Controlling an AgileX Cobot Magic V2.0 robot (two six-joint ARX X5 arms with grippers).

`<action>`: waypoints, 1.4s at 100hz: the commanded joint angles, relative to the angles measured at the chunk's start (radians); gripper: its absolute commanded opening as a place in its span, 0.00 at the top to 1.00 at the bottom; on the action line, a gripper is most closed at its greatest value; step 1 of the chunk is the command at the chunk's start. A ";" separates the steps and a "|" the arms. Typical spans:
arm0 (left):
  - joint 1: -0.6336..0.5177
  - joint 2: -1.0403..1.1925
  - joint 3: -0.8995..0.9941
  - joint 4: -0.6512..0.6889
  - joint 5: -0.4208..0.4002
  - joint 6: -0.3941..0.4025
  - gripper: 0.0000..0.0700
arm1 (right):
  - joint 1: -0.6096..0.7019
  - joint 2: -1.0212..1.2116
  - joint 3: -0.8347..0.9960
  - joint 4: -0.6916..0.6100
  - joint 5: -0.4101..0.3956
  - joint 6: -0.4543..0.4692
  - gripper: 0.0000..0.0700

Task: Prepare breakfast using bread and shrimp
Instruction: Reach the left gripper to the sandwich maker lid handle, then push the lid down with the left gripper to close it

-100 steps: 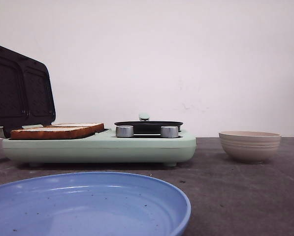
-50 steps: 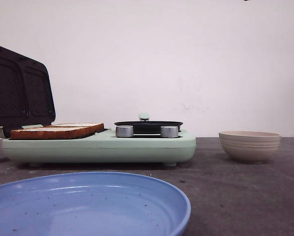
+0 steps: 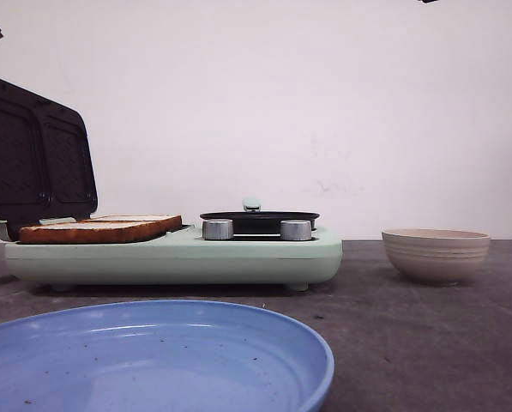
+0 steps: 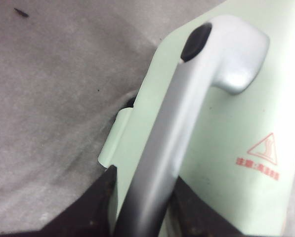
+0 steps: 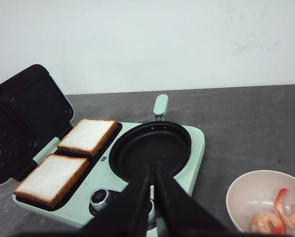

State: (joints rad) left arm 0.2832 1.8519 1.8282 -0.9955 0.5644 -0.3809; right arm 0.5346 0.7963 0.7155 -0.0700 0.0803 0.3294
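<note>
So here's what you've got: the mint-green breakfast maker (image 3: pixel 174 256) sits on the dark grey table (image 3: pixel 410 326) with its black-lined lid (image 3: pixel 34 154) standing open on the left side. Both bread slices (image 5: pixel 70 160) are lying flat side by side in the sandwich plate under that lid, pale faces up, crusts touching or nearly so. Right next to them on the same machine is the small black frying pan (image 5: pixel 149 148), and it's got nothing in it. The two silver knobs (image 3: pixel 256 229) sit on the front edge below the pan. The shrimp (image 5: pixel 278 215) are in the beige bowl (image 3: pixel 435 254), which stands apart from the machine on its right; you can only see them in the right wrist view. A blue plate (image 3: pixel 153 360) takes up the near foreground in the front view. Your right gripper (image 5: pixel 151 197) hangs above the front of the machine with its fingers pressed together, nothing between them. Your left gripper (image 4: pixel 142 197) is up against the outside of the lid, and its dark fingers (image 4: pixel 100 200) sit on either side of the lid's silver handle (image 4: pixel 187 113), closed around it away from its dark end. There's a red warning triangle printed on the green shell just beside that handle.
</note>
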 commanded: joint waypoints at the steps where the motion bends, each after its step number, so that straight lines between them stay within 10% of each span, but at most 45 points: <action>1: -0.030 0.027 0.016 0.018 -0.003 0.002 1.00 | 0.005 0.008 0.010 0.010 0.000 0.004 0.99; 60: -0.238 0.027 0.016 0.122 -0.028 0.002 1.00 | 0.005 0.008 0.010 0.011 -0.002 0.009 0.99; 140: -0.532 0.134 0.016 0.171 -0.298 0.109 1.00 | 0.006 0.006 0.010 0.010 -0.045 0.083 0.99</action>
State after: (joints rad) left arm -0.2527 1.9404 1.8256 -0.8570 0.2905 -0.3313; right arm 0.5346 0.7963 0.7155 -0.0700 0.0418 0.3985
